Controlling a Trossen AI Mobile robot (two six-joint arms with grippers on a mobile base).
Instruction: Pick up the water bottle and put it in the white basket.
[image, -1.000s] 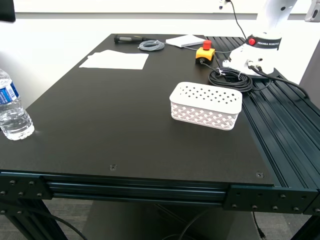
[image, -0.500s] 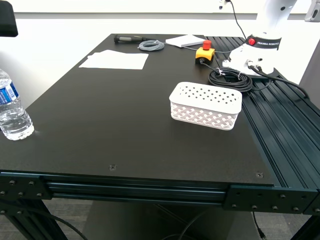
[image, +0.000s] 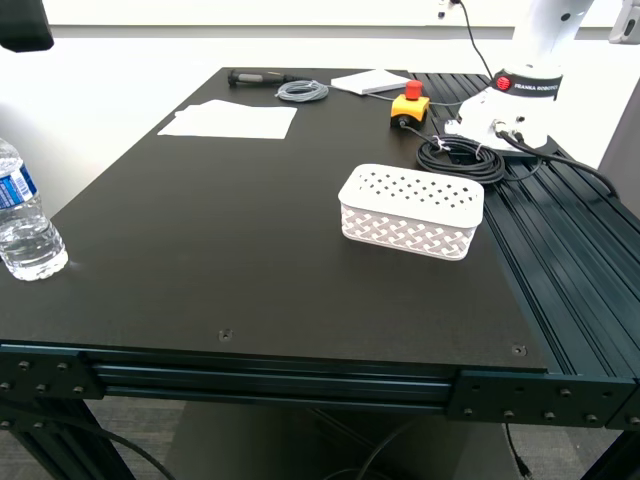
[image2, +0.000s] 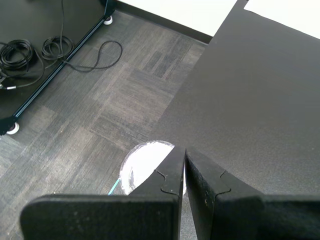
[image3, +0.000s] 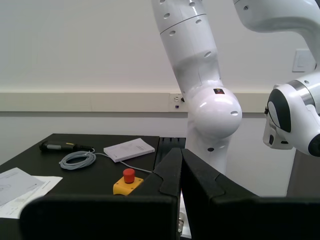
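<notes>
**Bottle at the tabletop edge, basket upright**

The water bottle (image: 22, 215) stands upright, well apart from the white basket (image: 411, 211), which stands open top up on the tabletop (image: 230, 240). Bare surface lies between them. Beyond the basket sit a coiled black cable (image: 462, 158) and a yellow stop button (image: 409, 105). My first gripper (image2: 185, 151) and my second gripper (image3: 181, 151) both have jaws pressed together.

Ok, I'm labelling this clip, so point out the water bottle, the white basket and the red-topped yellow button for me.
water bottle (image: 24, 225), exterior view, on its clear ribbed body.
white basket (image: 408, 233), exterior view, on its woven near wall.
yellow button box (image: 410, 105), exterior view, on its yellow housing.
</notes>
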